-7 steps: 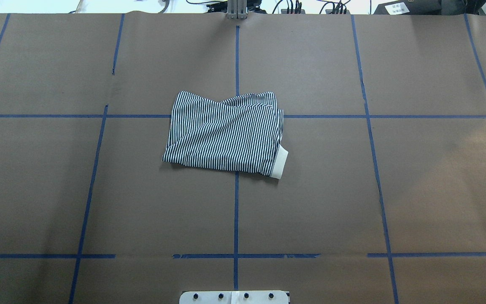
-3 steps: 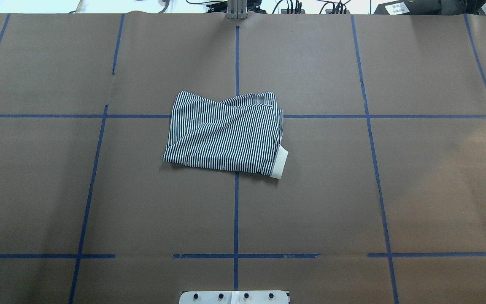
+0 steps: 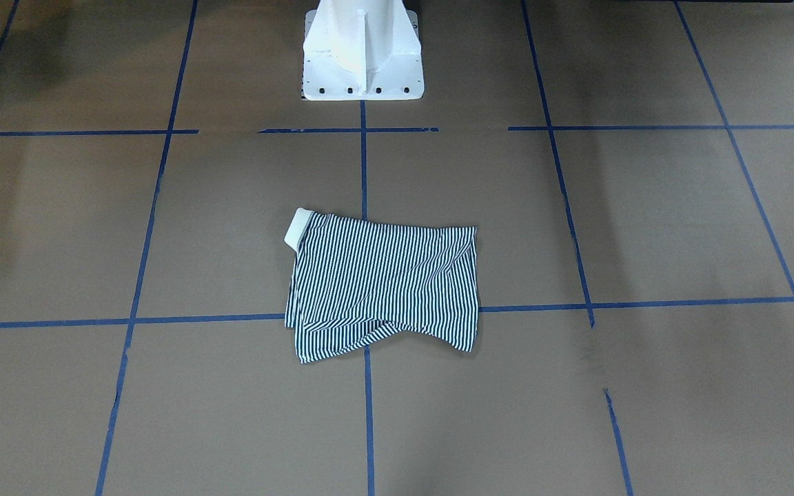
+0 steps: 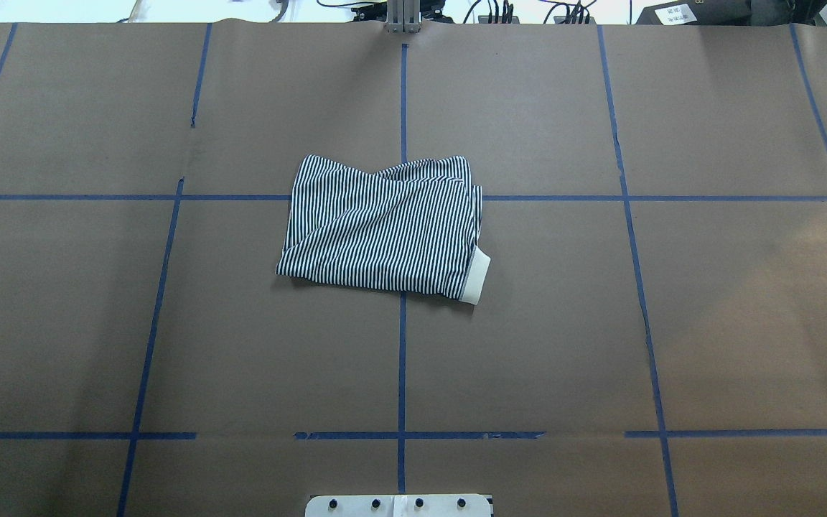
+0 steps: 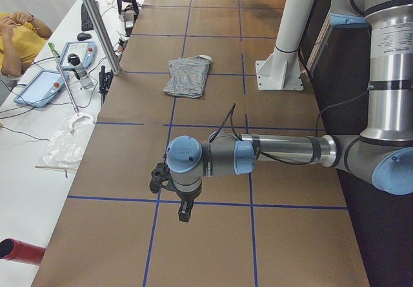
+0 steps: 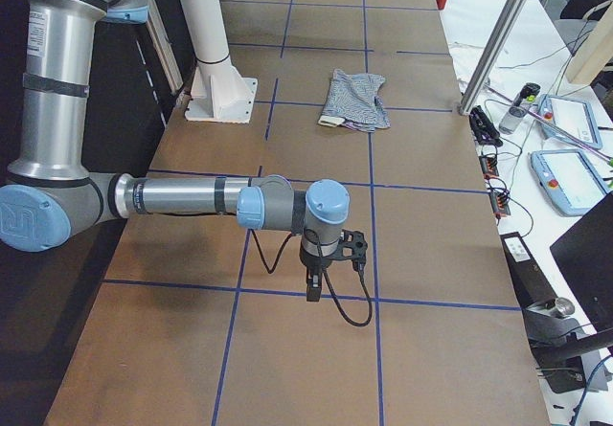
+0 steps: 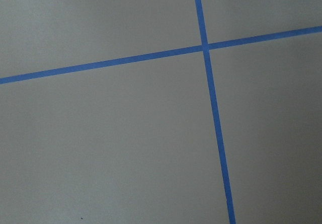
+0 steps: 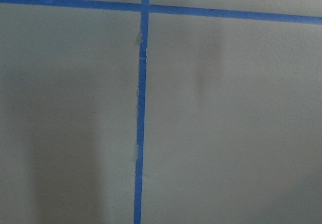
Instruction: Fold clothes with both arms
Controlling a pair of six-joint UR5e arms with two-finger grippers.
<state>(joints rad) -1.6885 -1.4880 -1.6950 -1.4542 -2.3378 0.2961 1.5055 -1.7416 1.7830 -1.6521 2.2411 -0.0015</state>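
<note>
Nothing has shifted since a second ago, polo shirt (image 4: 381,226) lying as before | left gripper (image 5: 184,209) and right gripper (image 6: 313,282) hang above brown paper (image 4: 97,323) at the table's ends, dark and small, finger gap cannot be told | mid-table, shirt folded into rumpled striped rectangle over blue tape (image 4: 402,359) crossing, cream band (image 4: 478,276) at one corner, under-layers hidden

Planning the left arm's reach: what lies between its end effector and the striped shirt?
Only brown table paper and blue tape lines lie between the left end effector and the striped shirt, in the exterior left view.
</note>
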